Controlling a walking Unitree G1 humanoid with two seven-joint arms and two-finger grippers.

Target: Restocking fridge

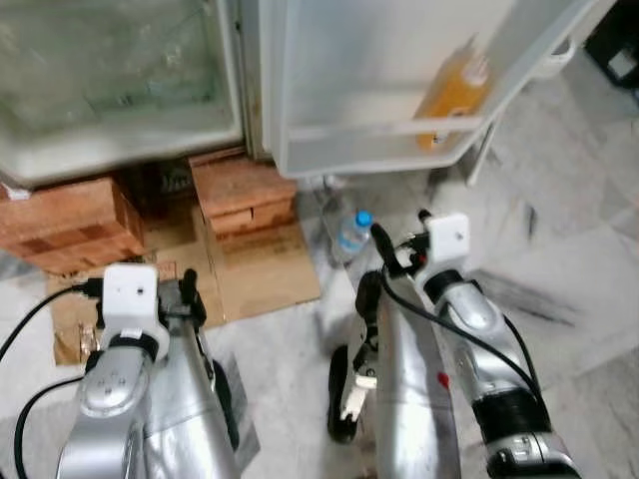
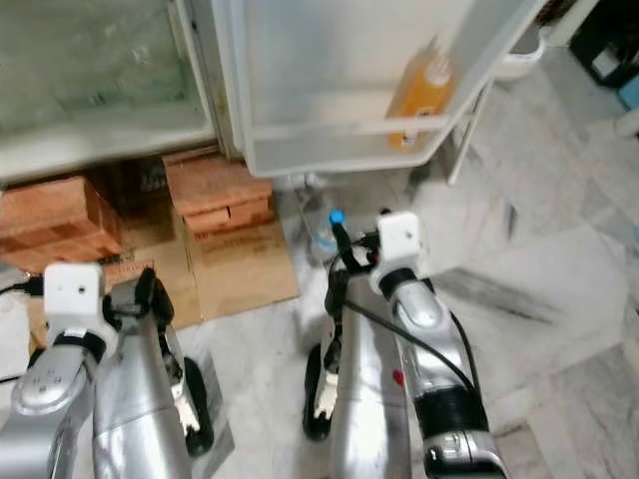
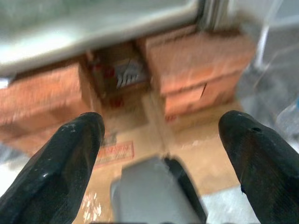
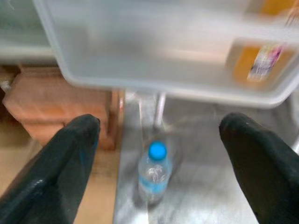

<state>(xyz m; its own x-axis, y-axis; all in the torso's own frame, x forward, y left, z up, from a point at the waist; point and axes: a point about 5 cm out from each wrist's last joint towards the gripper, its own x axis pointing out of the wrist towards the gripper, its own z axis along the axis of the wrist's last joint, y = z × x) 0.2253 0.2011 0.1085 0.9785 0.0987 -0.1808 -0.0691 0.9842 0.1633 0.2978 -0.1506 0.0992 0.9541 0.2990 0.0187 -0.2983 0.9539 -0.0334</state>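
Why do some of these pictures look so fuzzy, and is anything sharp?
Left wrist view: the bricks and cardboard are smeared, likely by motion. Right wrist view: the water bottle and orange bottle are soft, and the black fingers blur at close range. Eye views: mildly soft; the fridge door shelf looks pale and washed out.

Two silver robot arms reach forward and down, side by side. The left gripper (image 3: 161,135) has its two black fingers (image 3: 60,163) spread wide apart, holding nothing. The right gripper (image 4: 161,135), level with it and a little farther forward, also has its black fingers (image 4: 261,163) spread wide, nothing between them.
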